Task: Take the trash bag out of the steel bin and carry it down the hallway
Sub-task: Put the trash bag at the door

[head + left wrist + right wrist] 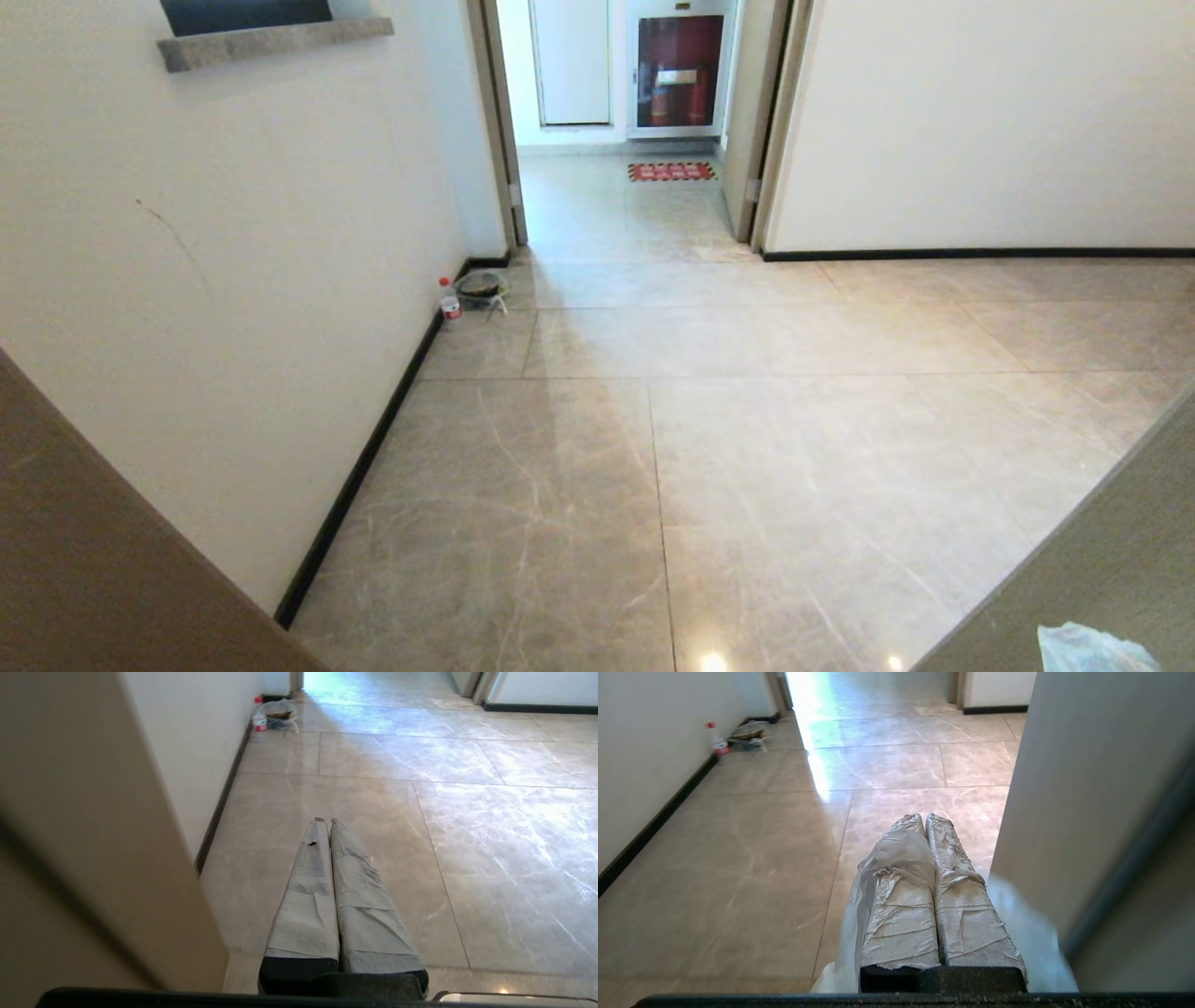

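Right claw (924,817) clamped shut on the trash bag (896,858): thin white film pinched between the taped fingers, draped over one finger and spilling down either side of the wrist. Same bag glimpsed as a crumpled white corner at the lower right of the head view, beside a grey door edge (1074,551). Left claw (325,821) closed on nothing, held out level above the tiles. No steel bin in any view; bag judged already out, carry stage under way. Ahead: the hallway (616,210) through the open doorway at upper centre, red floor sign (671,172) and extinguisher cabinet (680,75) beyond.

Risks, as judgement only:
- Thin film gripped on a narrow pinch; could tear or slide free under load or a jolt.
- Loose plastic hanging close to the door edge at right; could snag in passing.
- Water bottle (449,301) and small bagged bowl (483,287) against the left wall near the doorway; drifting left could knock them.
- Glossy floor; a dropped bag may slide.
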You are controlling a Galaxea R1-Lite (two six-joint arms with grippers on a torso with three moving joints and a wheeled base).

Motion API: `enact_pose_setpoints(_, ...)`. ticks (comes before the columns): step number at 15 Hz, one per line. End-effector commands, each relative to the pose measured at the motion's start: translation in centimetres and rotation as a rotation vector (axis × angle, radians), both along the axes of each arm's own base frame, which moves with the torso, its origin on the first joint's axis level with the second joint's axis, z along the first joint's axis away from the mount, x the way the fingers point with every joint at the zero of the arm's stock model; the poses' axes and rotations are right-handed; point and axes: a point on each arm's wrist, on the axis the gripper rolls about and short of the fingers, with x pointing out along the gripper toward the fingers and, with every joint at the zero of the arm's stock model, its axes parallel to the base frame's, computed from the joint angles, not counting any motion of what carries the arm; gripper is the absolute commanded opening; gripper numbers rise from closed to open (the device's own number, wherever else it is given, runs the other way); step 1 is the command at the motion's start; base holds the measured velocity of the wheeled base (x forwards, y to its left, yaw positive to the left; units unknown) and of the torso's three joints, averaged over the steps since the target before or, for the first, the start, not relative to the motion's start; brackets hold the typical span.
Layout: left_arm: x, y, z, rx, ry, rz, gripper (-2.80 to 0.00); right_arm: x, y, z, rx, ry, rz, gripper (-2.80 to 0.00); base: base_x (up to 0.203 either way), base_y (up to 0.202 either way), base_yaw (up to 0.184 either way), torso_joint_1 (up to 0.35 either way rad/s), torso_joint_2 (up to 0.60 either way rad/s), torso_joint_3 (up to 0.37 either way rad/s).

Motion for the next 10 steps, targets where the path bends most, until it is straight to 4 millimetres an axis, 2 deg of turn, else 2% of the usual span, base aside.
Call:
enact_pose_setpoints(1,0.01,0.0,-0.03,0.001,0.0,0.001,-2.8,0.24,0.0,-0.83,0.0,0.028,0.0,-2.8,0.191,0.0,0.005,0.002,0.01,0.002)
enact_pose_setpoints(10,0.01,0.0,-0.04,-0.001,0.002,0.001,-2.8,0.24,0.0,-0.83,0.0,0.028,0.0,-2.8,0.194,0.0,0.0,0.003,0.0,0.002)
